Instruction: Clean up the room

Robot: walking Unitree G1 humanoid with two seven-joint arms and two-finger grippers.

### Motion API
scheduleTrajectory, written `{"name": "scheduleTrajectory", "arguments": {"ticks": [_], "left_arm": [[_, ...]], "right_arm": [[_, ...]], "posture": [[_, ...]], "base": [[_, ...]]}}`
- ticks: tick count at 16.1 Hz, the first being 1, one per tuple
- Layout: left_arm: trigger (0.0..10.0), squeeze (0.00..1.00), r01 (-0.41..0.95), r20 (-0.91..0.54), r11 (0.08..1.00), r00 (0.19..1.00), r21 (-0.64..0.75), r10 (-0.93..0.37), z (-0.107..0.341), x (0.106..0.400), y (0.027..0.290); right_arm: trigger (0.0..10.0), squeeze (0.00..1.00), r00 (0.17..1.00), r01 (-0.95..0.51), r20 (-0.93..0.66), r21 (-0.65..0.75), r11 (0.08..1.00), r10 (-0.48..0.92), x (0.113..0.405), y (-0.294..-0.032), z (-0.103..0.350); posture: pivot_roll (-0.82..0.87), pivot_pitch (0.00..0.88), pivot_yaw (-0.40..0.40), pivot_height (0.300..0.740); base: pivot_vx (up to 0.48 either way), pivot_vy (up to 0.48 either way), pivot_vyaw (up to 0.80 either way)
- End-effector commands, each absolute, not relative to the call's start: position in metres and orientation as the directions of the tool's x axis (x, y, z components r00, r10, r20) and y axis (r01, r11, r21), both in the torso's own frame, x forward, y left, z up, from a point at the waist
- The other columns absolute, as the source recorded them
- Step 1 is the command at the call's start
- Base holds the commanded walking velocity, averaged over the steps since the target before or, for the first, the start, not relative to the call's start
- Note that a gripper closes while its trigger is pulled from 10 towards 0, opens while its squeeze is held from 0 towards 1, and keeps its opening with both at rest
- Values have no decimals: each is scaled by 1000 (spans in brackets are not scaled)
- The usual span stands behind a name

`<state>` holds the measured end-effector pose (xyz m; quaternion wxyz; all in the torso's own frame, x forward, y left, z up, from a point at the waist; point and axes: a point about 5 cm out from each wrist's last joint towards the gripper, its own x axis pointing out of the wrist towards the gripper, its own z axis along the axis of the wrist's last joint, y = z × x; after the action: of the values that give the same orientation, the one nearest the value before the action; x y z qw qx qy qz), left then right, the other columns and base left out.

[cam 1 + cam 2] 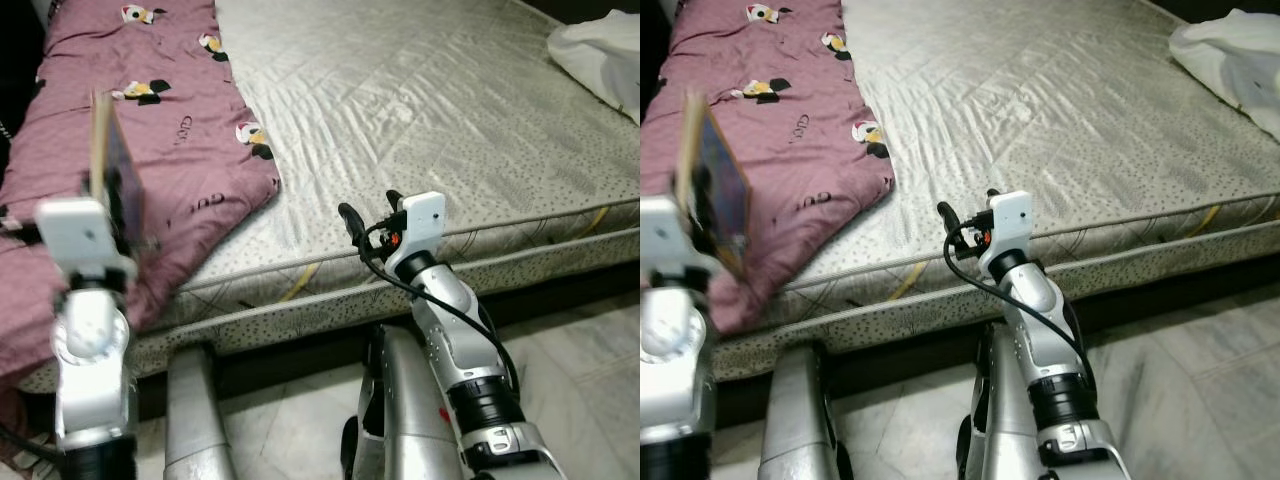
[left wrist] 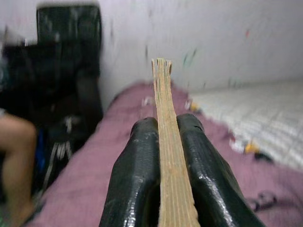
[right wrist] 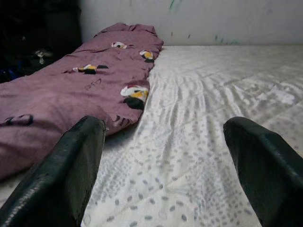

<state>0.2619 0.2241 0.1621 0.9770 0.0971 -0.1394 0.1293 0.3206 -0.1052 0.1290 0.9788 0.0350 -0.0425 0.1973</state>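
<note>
A bare mattress (image 1: pixel 430 120) covered in pale quilted cloth with a slight sheen and a fine speckled print along its edge. On it lies a soft, matt mauve blanket (image 1: pixel 170 150) printed with small cartoon figures. The left gripper (image 2: pixel 163 156) has 2 glossy black rubbery fingers (image 2: pixel 137 179) pressed on a thin book (image 2: pixel 165 142) whose edge looks like rough, tan paper. The robot's arms are smooth silver metal. The floor (image 1: pixel 580 360) is polished pale stone.

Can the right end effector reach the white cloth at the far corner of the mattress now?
Probably not from here. The right end effector is open at the near edge of the mattress, and the white cloth lies far across it, so the robot would likely need to step closer.
</note>
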Motion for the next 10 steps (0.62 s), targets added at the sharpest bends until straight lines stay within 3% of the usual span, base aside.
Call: {"name": "scheduleTrajectory", "arguments": {"ticks": [1, 10], "left_arm": [[10000, 0, -310, 304, 940, 917, 145, 256, 167, 262, 226], [10000, 0, -296, 267, 951, 927, 87, 264, 173, 265, 208]], "right_arm": [[10000, 0, 923, -373, 123, 44, 927, 365, 326, -108, 138], [10000, 0, 932, -349, 121, 54, 936, 341, 329, -110, 135]], "posture": [[33, 0, -38, 533], [29, 0, -29, 628]], "base": [[0, 0, 0], [0, 0, 0]]}}
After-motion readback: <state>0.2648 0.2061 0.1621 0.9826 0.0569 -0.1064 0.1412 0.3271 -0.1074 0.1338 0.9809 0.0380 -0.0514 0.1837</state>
